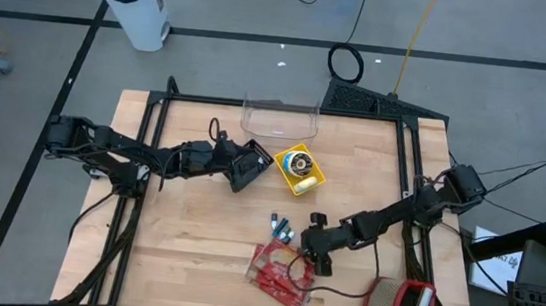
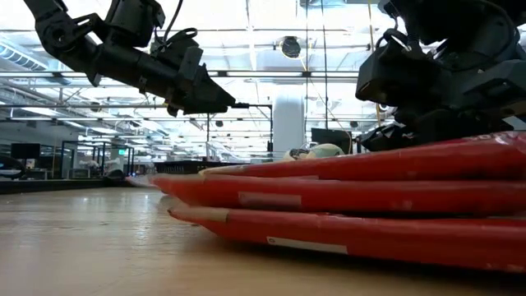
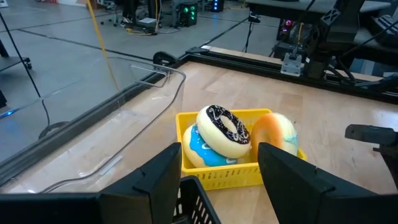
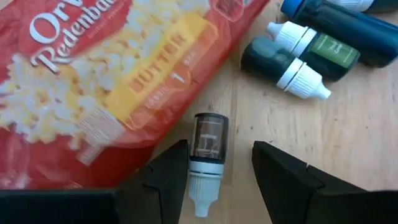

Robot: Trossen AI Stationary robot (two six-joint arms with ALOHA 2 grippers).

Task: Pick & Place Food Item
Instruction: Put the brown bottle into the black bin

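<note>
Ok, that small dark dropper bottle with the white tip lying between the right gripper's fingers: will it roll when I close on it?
Probably. The small dark dropper bottle is round and lies on its side on bare wood, so an off-centre touch may roll it. It rests beside the red popcorn bag, which might stop it. The right gripper is open, straddling it.

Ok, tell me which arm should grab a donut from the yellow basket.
Left. The left gripper is open and faces the yellow basket of donuts; the right gripper hangs over small bottles beside the popcorn bag.
</note>
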